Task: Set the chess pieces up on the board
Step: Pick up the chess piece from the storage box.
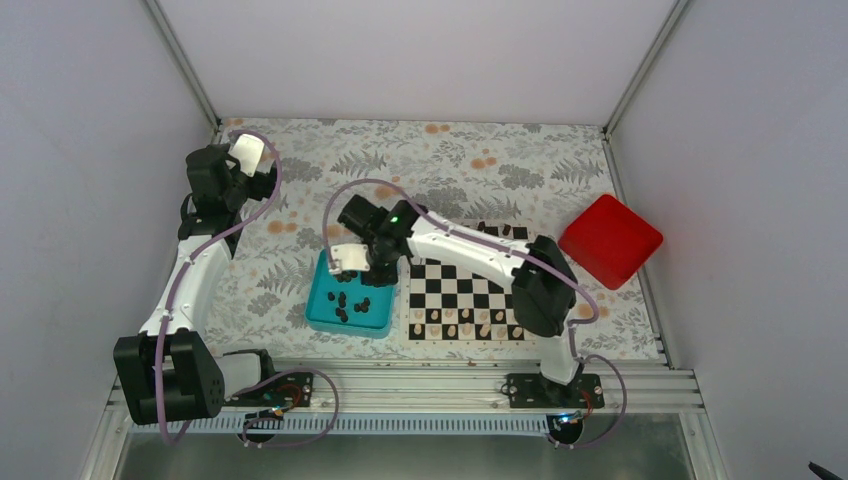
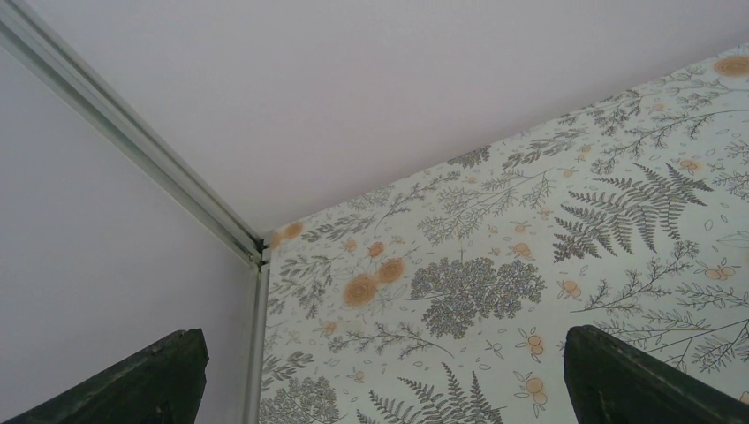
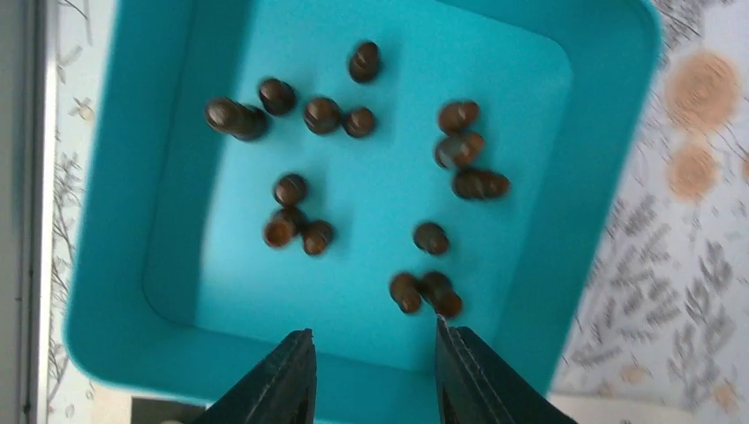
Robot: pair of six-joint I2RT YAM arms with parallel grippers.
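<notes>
Over the tray's (image 3: 609, 132) blurred chess pieces (image 3: 322, 115) the right gripper (image 3: 373, 340) gapes empty; left gripper's (image 2: 382, 331) parted fingers (image 2: 150, 380) are cropped.

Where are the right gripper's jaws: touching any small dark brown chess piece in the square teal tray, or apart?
Apart. Right wrist view: right gripper open, bare teal tray between its jaws, dark chess pieces lying beyond them.

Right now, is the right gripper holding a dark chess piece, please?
No, the right gripper hangs open and empty over the teal tray, where the dark chess pieces lie.
</notes>
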